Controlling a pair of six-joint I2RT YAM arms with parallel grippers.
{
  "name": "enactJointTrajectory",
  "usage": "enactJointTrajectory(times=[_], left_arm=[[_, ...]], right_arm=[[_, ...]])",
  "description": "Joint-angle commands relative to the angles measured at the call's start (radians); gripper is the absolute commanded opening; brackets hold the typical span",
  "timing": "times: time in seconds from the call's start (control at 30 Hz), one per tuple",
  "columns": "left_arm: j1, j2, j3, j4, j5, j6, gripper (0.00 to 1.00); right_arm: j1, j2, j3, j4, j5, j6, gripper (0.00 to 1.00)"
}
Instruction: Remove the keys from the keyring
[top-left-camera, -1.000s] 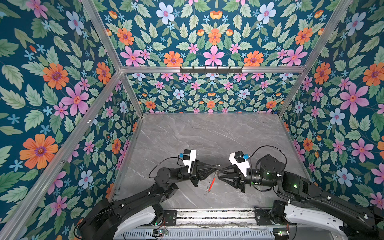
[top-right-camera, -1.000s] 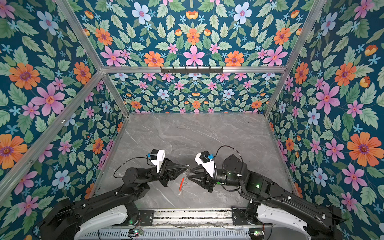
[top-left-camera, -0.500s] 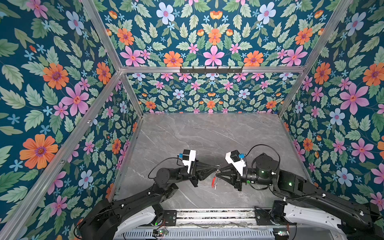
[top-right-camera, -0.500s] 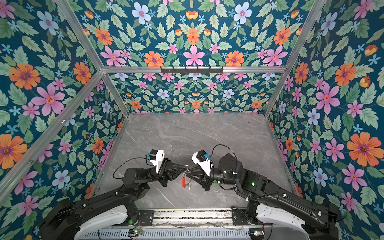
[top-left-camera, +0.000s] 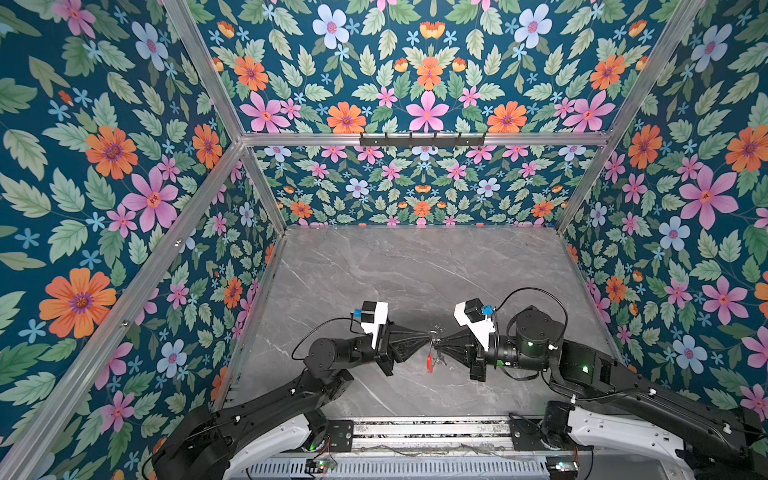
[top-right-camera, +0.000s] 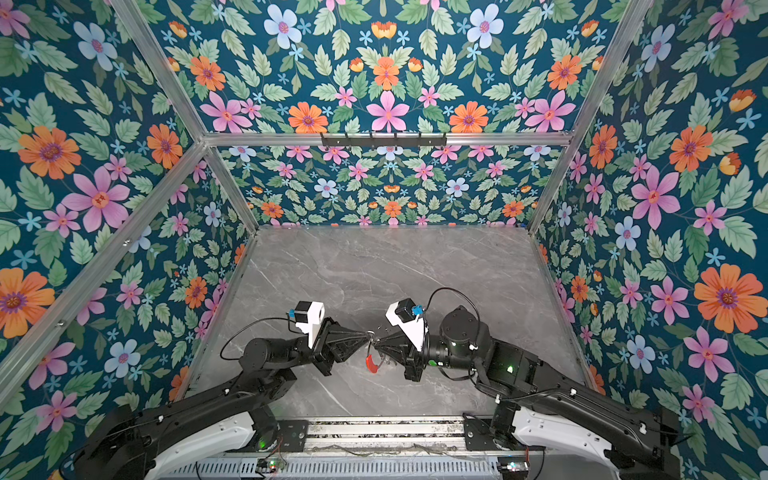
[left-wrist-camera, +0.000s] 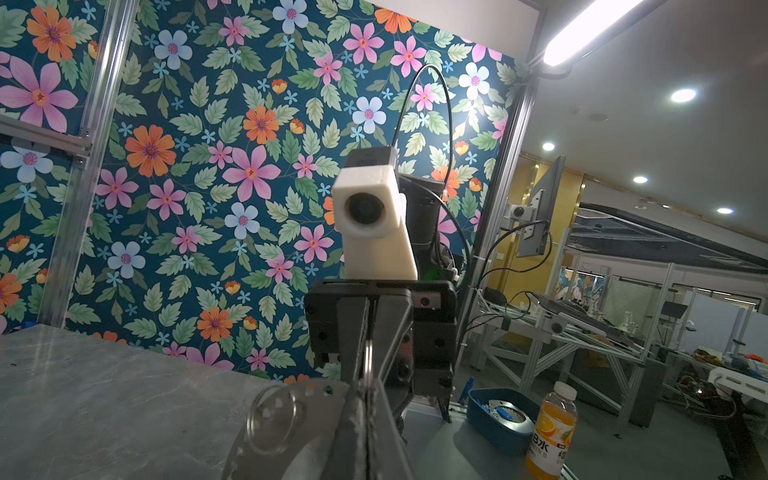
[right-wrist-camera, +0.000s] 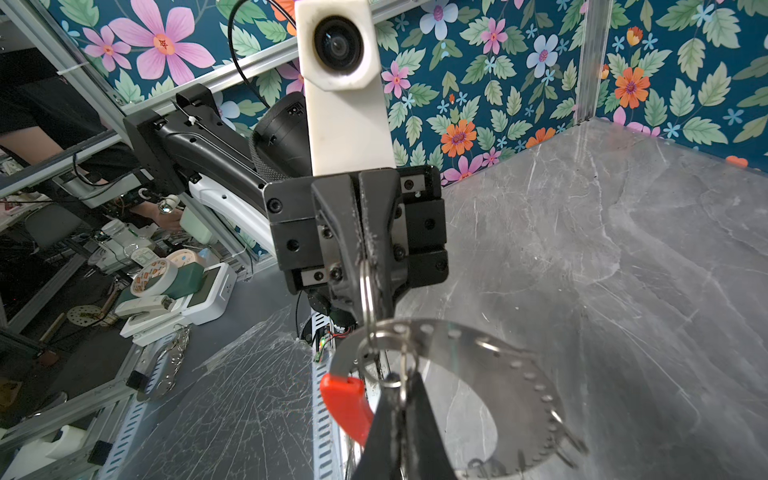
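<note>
My left gripper and right gripper meet tip to tip high over the table's front middle, in both top views. Between them hangs the keyring, a flat grey metal hoop with small holes and a red sleeve at one end. In the right wrist view the left gripper is shut on a small split ring threaded on the hoop. The right gripper is shut on another small ring. Small metal bits dangle from the hoop; the keys I cannot make out.
Floral walls close in the grey marble table on three sides, with a black hook rail on the back wall. A metal rail runs along the front edge. Off the table stand a blue tub and an orange drink bottle.
The right gripper has moved left up to the left gripper's tip and gone from open to shut on a ring of the keyring. The left arm has held still.
</note>
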Motion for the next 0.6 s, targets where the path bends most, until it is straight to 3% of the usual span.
enactJointTrajectory(times=[0.0, 0.57], left_arm=[[0.0, -0.011, -0.001, 0.013, -0.003, 0.026, 0.0], [0.0, -0.042, -0.026, 0.07, 0.018, 0.01, 0.0]], right_arm=[[0.0, -0.011, -0.004, -0.005, 0.023, 0.011, 0.0], [-0.001, -0.038, 0.003, -0.053, 0.107, 0.003, 0.0]])
